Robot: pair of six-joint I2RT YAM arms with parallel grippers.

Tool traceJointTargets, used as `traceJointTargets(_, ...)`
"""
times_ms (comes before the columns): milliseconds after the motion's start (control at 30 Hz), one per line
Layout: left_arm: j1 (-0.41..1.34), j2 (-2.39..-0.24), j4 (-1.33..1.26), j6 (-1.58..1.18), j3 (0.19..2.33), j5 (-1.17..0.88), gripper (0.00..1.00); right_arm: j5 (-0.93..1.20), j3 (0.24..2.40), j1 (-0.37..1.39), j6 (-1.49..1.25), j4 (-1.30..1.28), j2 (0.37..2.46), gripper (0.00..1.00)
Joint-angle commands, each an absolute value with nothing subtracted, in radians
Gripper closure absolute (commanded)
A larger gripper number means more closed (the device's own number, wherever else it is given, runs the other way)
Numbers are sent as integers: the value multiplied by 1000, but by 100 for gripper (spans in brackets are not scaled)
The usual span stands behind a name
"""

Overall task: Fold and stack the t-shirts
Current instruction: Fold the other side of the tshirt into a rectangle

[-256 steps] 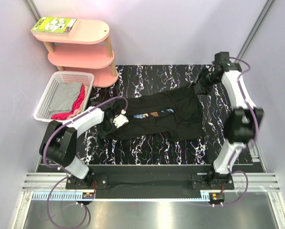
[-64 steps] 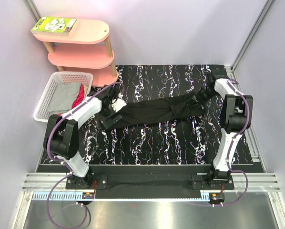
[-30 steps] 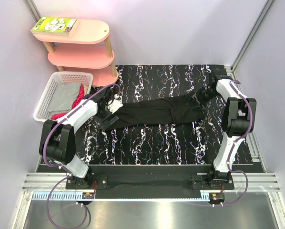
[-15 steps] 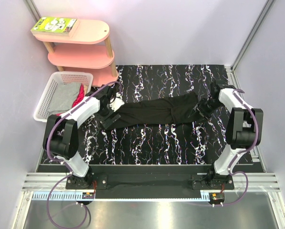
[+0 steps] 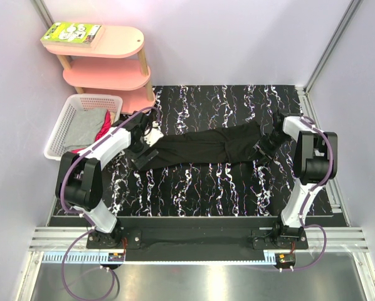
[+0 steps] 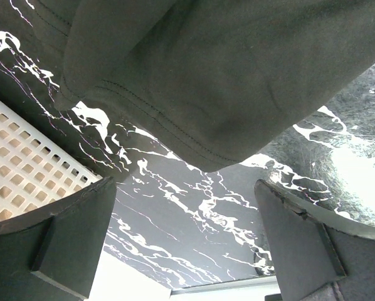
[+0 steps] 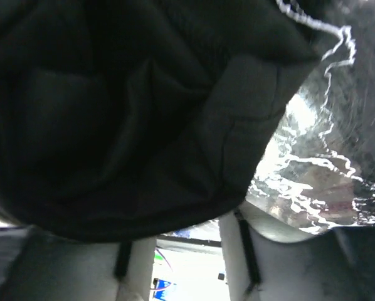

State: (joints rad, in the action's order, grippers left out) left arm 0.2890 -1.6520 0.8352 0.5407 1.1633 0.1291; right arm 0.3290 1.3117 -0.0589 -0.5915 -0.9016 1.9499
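A black t-shirt (image 5: pixel 206 145) lies folded into a long strip across the marbled table (image 5: pixel 200 188). My left gripper (image 5: pixel 148 139) hovers at its left end. In the left wrist view this left gripper (image 6: pixel 184 188) is open wide, nothing between its fingers (image 6: pixel 68 238), with the shirt's hem (image 6: pixel 194 94) just beyond. My right gripper (image 5: pixel 264 145) sits at the shirt's right end. The right wrist view shows this right gripper (image 7: pixel 187 232) with its fingers (image 7: pixel 81 263) apart and black cloth (image 7: pixel 131 125) draped over the tips. Grey (image 5: pixel 86 128) and red (image 5: pixel 103 133) t-shirts lie in the basket.
A white lattice basket (image 5: pixel 61 137) stands off the table's left edge, also in the left wrist view as a basket (image 6: pixel 12 169). A pink shelf unit (image 5: pixel 106 72) with a green book (image 5: pixel 71 32) stands behind it. Walls close in on the right.
The right gripper came from the far right corner toward me, onto the shirt's right end, and its fingers have narrowed. The left gripper has opened at the left end.
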Motion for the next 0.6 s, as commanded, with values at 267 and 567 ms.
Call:
traceJointTargets(267, 290, -1612, 824, 529, 1158, 104, 1, 267, 1402, -60, -581, -861, 1993, 72)
traceJointTargets(567, 290, -1612, 818, 525, 1138, 86, 1, 302, 1387, -60, -587, -868, 1919, 100)
